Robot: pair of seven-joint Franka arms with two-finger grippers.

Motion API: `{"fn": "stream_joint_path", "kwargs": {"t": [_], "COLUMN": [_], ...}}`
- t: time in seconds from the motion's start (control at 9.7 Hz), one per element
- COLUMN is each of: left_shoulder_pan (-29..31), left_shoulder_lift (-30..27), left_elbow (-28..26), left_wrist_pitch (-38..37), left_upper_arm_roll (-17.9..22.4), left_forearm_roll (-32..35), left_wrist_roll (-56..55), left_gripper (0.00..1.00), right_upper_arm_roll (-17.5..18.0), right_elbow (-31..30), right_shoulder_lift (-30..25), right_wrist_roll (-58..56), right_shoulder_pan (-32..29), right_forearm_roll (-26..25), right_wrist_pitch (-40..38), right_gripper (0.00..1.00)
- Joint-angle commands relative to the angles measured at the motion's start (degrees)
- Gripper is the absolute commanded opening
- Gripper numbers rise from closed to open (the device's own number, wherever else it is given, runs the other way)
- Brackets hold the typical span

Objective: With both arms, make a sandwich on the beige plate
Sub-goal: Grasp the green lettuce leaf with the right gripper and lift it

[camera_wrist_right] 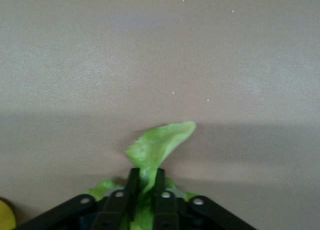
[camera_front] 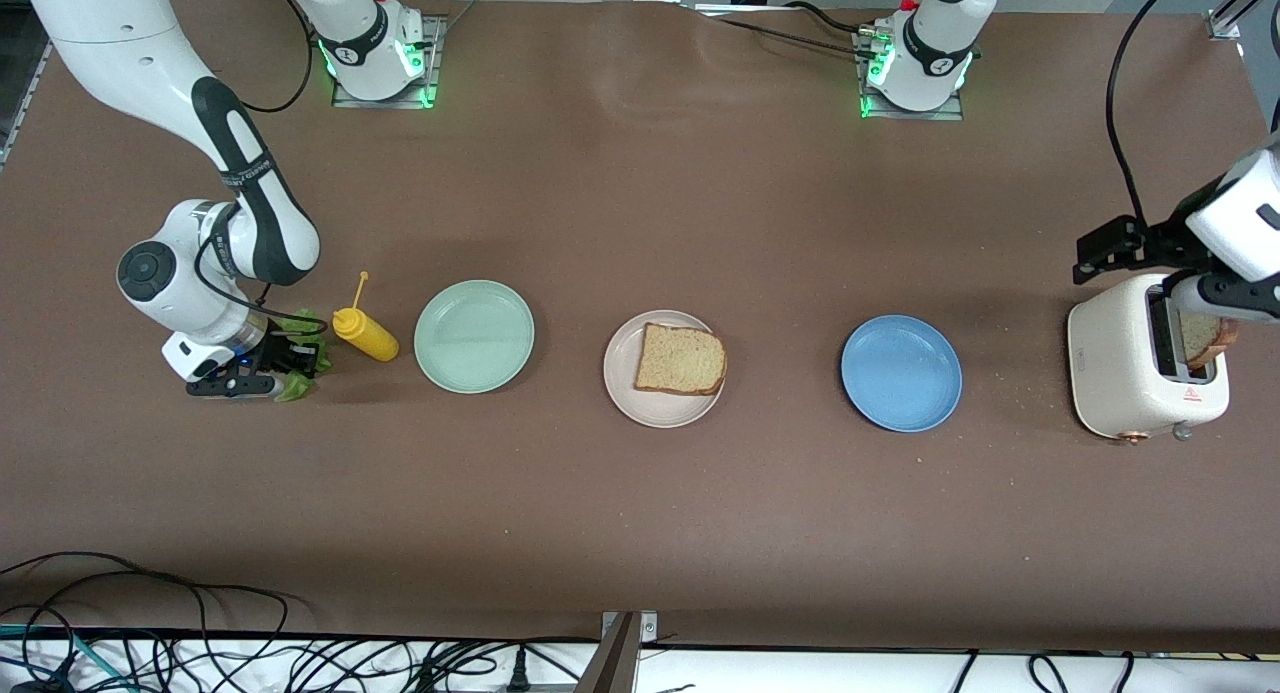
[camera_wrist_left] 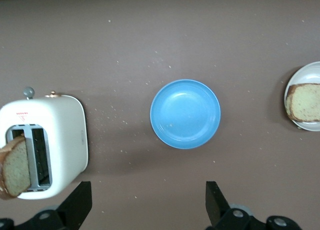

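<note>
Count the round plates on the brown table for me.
3, in a row: mint-green plate beside the yellow squeeze bottle, beige plate mid-table holding a bread slice, blue plate toward the white toaster.

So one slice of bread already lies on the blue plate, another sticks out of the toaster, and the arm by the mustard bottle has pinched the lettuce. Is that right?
Not quite. The slice of bread lies on the beige plate, not the blue plate, which holds nothing; the front view shows this. The rest stands: a second slice sticks out of the toaster, and the right gripper, beside the mustard bottle, is shut on the lettuce.
</note>
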Motion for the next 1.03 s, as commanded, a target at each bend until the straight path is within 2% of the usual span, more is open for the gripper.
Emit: {"fn": "stream_joint_path", "kwargs": {"t": [0.0,0.1,0.31,0.93], "left_shoulder_pan": [3.71,3.9,3.9,4.16], "left_shoulder_lift": [-4.15,-4.24,-5.11,-7.23], "left_elbow": [-4.88,-5.06,-4.8,-4.89], "left_wrist_pitch": [0.57,0.57,-0.04,-2.59], "left_upper_arm_roll": [-4.96,-5.76,-7.17,-7.53], "left_forearm_roll": [2.66,3.36,3.55,3.9], "left_wrist_roll": [-1.27,-1.88,-3.46,-3.64], "left_gripper": [1.0,1.0,1.0,1.0], "right_upper_arm_roll": [0.25,0.16,0.08,0.69], "right_elbow": [1.2,2.25,6.98,25.79], "right_shoulder_lift": [-0.88,-1.75,-2.9,-7.74], "right_wrist_roll": [-1.83,-2.01,-2.27,0.43], "right_shoulder_pan": [-0.22,-0.13,-0.13,0.14], "right_forearm_roll": [0.94,0.77,0.68,1.03], "right_wrist_pitch": [-0.82,-3.0,-12.29,-49.55], "right_gripper": [0.0,0.0,0.0,0.0]}}
